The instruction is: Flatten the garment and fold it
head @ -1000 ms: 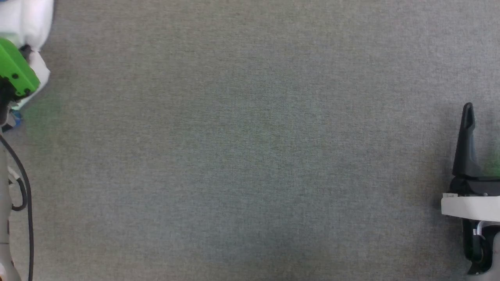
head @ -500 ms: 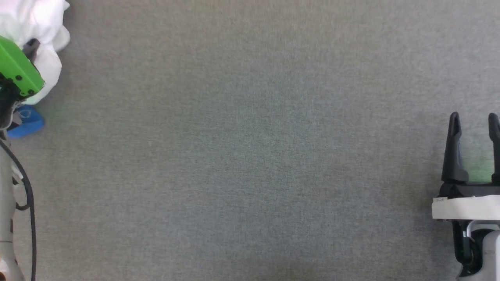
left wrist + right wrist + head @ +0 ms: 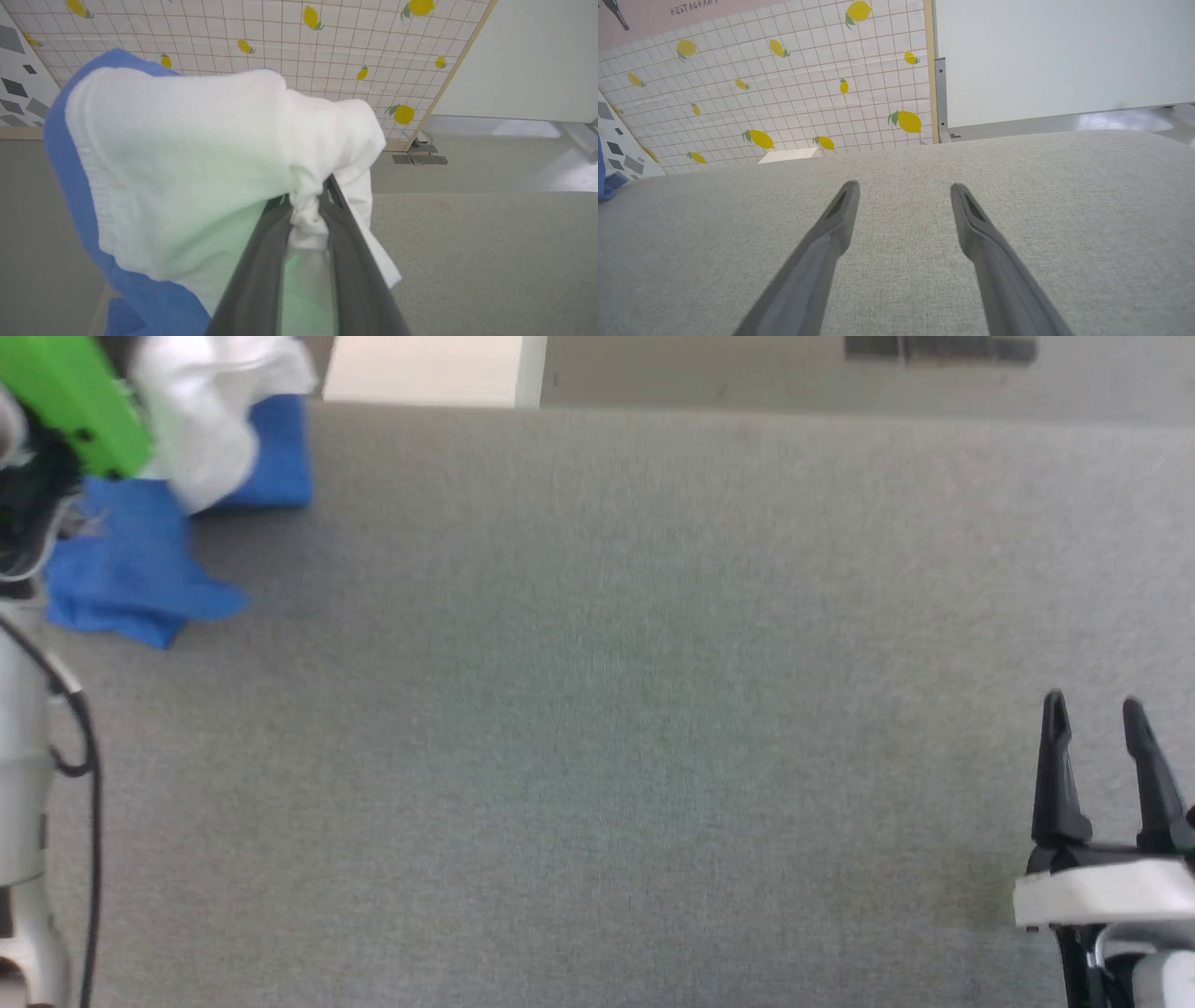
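**Garment** [image 3: 140,560]
- Place: head view, 10 to 11 o'clock corner of the grey table [image 3: 597,709].
- Condition: bunched. The white body is lumped on top, and blue sleeve cloth spills below it toward 7 o'clock and rests on the table.
- It is not flat, and no fold has been made.

**Progress (judged)**
- Stage: early.
- Done: one hold taken on the white cloth.
- Left: carry the heap to the table's middle, spread and smooth it, then make every fold.

**Left gripper** [image 3: 306,196]
- State: fingers pressed close, pinching a twisted wad of white cloth near their tips.
- In the wrist view, the rest of the body and a blue sleeve drape over the fingers toward 9 o'clock.
- Pose: the arm reaches far out to 10 o'clock in the head view, with its green housing over the heap. The pale forearm and a cable run down the 9 o'clock edge.
- The wrist looks about level, toward the lemon-tiled wall [image 3: 327,46].

**Right gripper** [image 3: 1093,705]
- State: fingers spread wide, with nothing between them.
- Pose: at 4 o'clock in the head view, fingers pointing to 12, low over bare table.
- It is well apart from the garment and free for a second hold.

**Box** [image 3: 429,369]
- White, at 11 to 12 o'clock by the table's far edge, near the garment.
- Not part of the job.
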Motion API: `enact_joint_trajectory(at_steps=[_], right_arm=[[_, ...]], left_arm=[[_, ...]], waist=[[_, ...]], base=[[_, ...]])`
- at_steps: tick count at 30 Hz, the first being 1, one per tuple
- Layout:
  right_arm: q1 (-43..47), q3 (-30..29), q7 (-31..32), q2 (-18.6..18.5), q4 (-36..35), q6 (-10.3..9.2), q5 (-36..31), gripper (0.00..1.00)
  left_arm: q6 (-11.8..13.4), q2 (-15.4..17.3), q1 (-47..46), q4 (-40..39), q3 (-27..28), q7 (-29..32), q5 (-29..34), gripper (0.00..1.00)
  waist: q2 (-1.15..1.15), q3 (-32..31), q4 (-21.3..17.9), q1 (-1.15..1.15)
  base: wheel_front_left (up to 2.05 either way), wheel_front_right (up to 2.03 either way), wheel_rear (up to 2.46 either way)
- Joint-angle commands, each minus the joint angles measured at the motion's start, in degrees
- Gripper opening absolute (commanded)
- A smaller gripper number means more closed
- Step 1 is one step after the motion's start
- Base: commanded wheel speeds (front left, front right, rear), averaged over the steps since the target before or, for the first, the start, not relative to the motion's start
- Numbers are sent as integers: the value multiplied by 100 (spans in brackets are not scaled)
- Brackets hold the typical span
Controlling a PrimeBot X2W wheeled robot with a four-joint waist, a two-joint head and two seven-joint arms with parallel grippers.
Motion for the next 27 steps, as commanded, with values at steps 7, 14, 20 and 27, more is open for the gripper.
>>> enact_joint_trajectory(at_steps=[7,14,20,27], right_arm=[[324,-92,-12,1,144,-10,220,100],[425,-90,-12,1,203,-10,310,100],[438,-34,-12,1,214,-10,340,100],[438,-8,-12,1,237,-10,353,100]], left_arm=[[-74,-356,-545,-697,-356,368,-275,0],[-112,-1031,-1131,-896,-758,327,-627,0],[-135,-1673,-1416,-992,-1191,98,-927,0],[-145,-2224,-1307,-1141,-1836,-282,-1176,0]], waist=[[0,-1160,-61,0],[0,-1364,-207,0],[0,-1400,-425,0],[0,-1309,-692,0]], base=[[0,0,0],[0,0,0],[0,0,0],[0,0,0]])
